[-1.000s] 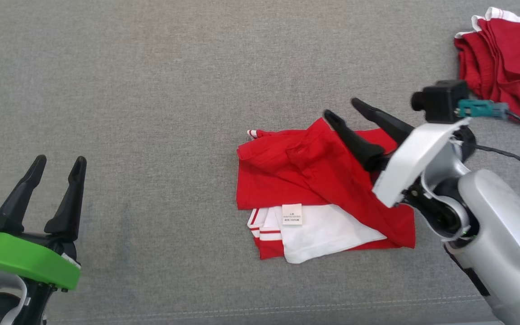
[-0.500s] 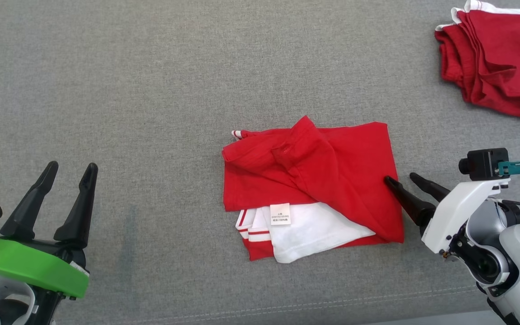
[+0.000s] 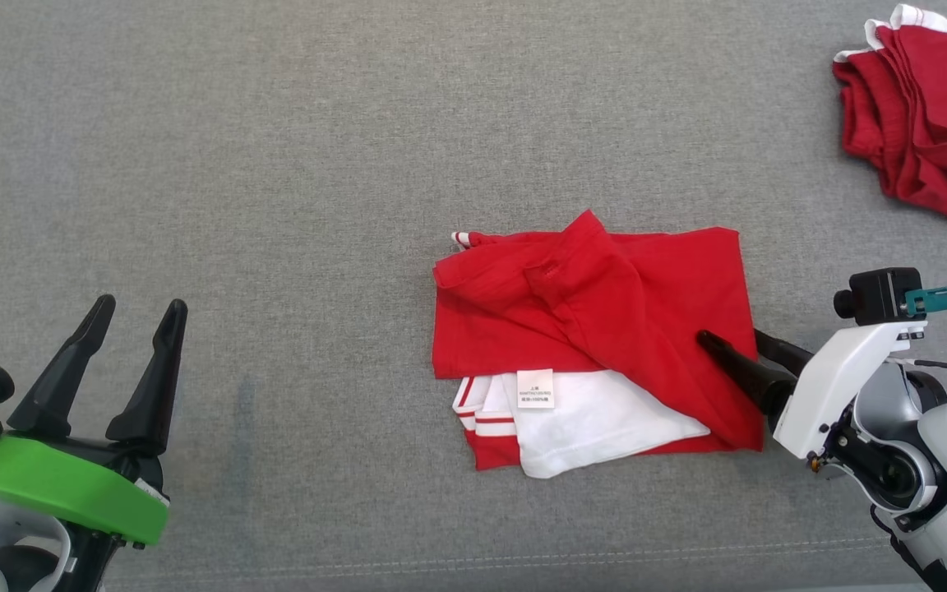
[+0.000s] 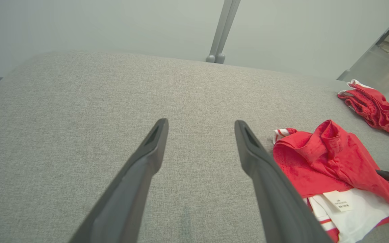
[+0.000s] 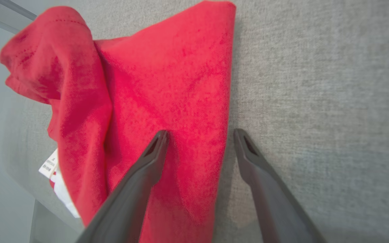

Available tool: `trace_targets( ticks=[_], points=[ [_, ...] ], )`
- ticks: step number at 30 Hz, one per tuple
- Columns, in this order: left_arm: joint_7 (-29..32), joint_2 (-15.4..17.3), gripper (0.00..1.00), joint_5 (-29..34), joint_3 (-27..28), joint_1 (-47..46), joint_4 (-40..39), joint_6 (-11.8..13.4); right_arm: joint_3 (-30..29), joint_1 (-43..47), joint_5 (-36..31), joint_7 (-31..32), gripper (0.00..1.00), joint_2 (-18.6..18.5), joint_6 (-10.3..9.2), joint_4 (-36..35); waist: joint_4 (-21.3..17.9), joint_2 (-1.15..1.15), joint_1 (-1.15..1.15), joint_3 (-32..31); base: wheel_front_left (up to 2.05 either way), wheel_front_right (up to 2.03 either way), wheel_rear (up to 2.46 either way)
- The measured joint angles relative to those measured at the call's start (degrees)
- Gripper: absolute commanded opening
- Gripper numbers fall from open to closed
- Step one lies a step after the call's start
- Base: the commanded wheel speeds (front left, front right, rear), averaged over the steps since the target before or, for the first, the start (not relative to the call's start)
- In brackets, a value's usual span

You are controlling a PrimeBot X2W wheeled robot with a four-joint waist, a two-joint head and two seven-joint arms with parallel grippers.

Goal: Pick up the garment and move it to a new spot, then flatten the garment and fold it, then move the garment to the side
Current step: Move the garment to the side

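- Head view: the right gripper (image 3: 730, 335) sits at the right-hand edge of the garment (image 3: 597, 329), fingers spread and nothing held.
- One finger of the right gripper lies over the red cloth. The other lies just outside the garment's edge, on the grey upholstered surface (image 3: 276, 164). Contact with the cloth cannot be confirmed.
- Right wrist view: the straight folded edge of the garment (image 5: 167, 84) passes between the two fingers of the right gripper (image 5: 200, 132) and runs parallel to them. The bulk of the cloth lies ahead of the fingers and to their left.
- Garment condition: folded into a rough rectangle, flat on the surface, red layer uppermost.
- Garment long axis: crosswise to the robot, extending from the right gripper toward the left gripper (image 3: 141, 302).
- White inner layer and care label (image 3: 535, 388): exposed along the long edge nearest the robot, left of the right gripper's fingertips.
- A raised fold crosses the red layer diagonally. A striped cuff (image 3: 461, 240) protrudes at the corner farthest from the right gripper.
- Left gripper: fingers spread, empty, well apart from the garment.
- Left wrist view: the garment (image 4: 326, 162) lies to the right of the left gripper (image 4: 201, 122), beside its right finger.
- A second red garment (image 3: 926, 123) lies ahead of the right gripper, well apart from it.
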Motion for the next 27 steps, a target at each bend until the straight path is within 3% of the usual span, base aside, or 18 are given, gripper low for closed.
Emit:
trace_targets(
  ticks=[5, 6, 7, 8, 9, 18, 27],
  points=[
    [0.0, -0.1, 1.00, 0.0, 0.1, 0.0, 0.1, 0.0, 0.1, -1.2, 0.6, 2.0, 1.00, -0.3, 0.09, 0.4, 1.3, 0.00, 0.00, 0.1, 0.00, 0.00, 0.00],
    [0.0, -0.1, 1.00, 0.0, 0.1, 0.0, 0.1, 0.0, 0.1, -1.2, 0.6, 2.0, 0.77, -0.3, 0.09, 0.4, 1.3, 0.00, 0.00, 0.1, 0.00, 0.00, 0.00],
    [0.0, -0.1, 1.00, 0.0, 0.2, 0.0, 0.2, 0.0, 0.0, -1.5, 1.0, 2.3, 0.42, -0.4, 0.16, 0.5, 1.5, 0.00, 0.00, 0.2, 0.00, 0.00, 0.00],
    [0.0, -0.2, 1.00, 0.0, 0.3, 0.0, 0.3, 0.0, 0.1, -1.8, 1.3, 2.9, 0.14, -0.5, 0.38, 0.6, 1.7, 0.00, 0.00, 0.2, 0.00, 0.00, 0.00],
    [-0.1, -0.2, 1.00, 0.0, 0.5, 0.0, 0.3, 0.0, 0.1, -2.1, 1.6, 3.4, 0.00, -0.5, 0.47, 0.6, 1.8, 0.00, 0.00, 0.2, 0.00, 0.00, 0.00],
    [-0.5, -0.3, 1.00, 0.0, 0.7, 0.0, 0.6, 0.1, -0.9, -3.6, 4.4, 7.6, 0.00, -2.2, 0.65, 0.0, 2.0, 0.00, 0.00, -0.1, 0.00, 0.00, 0.00],
    [-0.9, -0.5, 1.00, 0.0, 0.7, 0.0, 1.3, 0.1, -3.3, -8.5, 3.2, 10.7, 0.00, -9.5, 1.10, -6.0, 1.7, 0.00, 0.00, -0.8, 0.00, 0.00, 0.00]
  ],
)
